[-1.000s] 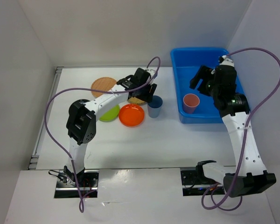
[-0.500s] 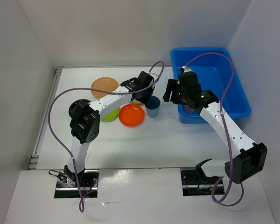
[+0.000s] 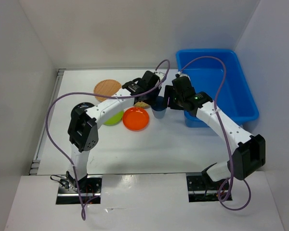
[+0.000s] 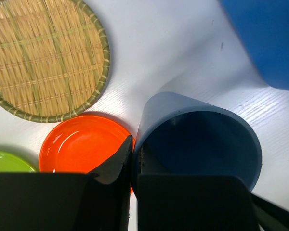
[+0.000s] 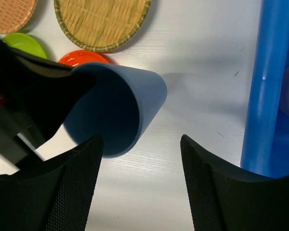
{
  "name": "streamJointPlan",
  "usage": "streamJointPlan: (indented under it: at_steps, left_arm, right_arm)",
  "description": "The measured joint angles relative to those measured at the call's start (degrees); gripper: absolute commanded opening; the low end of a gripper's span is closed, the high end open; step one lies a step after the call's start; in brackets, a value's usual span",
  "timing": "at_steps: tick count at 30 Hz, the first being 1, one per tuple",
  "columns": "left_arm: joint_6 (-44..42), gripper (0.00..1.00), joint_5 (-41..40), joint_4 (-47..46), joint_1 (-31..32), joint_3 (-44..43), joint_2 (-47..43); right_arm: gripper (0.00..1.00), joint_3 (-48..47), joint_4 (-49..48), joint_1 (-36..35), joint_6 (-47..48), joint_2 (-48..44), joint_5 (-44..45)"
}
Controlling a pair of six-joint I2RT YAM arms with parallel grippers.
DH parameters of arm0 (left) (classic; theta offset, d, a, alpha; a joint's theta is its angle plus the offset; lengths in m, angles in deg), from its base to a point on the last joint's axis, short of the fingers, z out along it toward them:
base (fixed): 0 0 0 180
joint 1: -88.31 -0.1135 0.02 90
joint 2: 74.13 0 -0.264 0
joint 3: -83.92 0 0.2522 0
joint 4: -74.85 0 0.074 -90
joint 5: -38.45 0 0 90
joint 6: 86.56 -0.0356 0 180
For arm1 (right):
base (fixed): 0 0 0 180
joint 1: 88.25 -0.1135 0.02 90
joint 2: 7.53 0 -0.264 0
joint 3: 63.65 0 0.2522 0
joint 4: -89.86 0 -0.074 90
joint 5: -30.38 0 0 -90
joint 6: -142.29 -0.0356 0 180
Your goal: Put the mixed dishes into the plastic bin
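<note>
The white table (image 3: pixel 149 144) holds a big blue bin (image 3: pixel 231 86). 4 small plates lie left of the bin. The tan plate (image 3: pixel 107 88) is far from the bin and the woven plate (image 4: pixel 45 57) is nearer. The green plate (image 3: pixel 113 117) and the orange plate (image 3: pixel 135 118) lie side by side, the orange one closer to the bin. The blue cup (image 3: pixel 158 108) is just left of the bin, not in it. The left end effector (image 4: pixel 135 144) pinches the cup's rim tight, with 1 finger inside and 1 outside. The right end effector (image 5: pixel 140 139) is spread wide beside the cup and holds nothing.

Bright, even light leaves soft shadow beside the blue cup (image 5: pixel 116 103) and glare on the orange plate (image 4: pixel 77 148).
</note>
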Motion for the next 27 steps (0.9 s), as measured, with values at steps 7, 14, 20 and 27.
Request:
streamJointPlan:
  at_steps: [7, 14, 20, 27]
  left_arm:
    - [-0.04, 0.0, -0.48, 0.92, 0.48, -0.11, -3.04]
    - [-0.07, 0.0, -2.47, 1.92, 1.77, -0.17, -4.13]
    - [-0.2, 0.03, -4.09, 1.86, 3.37, -0.17, -4.55]
    - [0.33, 0.39, -4.35, 1.29, 3.08, 1.11, -6.99]
  right_arm:
    - [0.61, 0.35, -0.66, -0.02, -0.5, 0.13, 1.46]
    - [0.38, 0.15, -2.12, -0.11, -1.05, 4.52, 2.8]
    - [0.0, -0.04, -2.14, -1.9, -1.31, 7.34, 4.52]
    - [0.0, -0.55, -1.77, -1.73, -2.73, 7.45, 6.27]
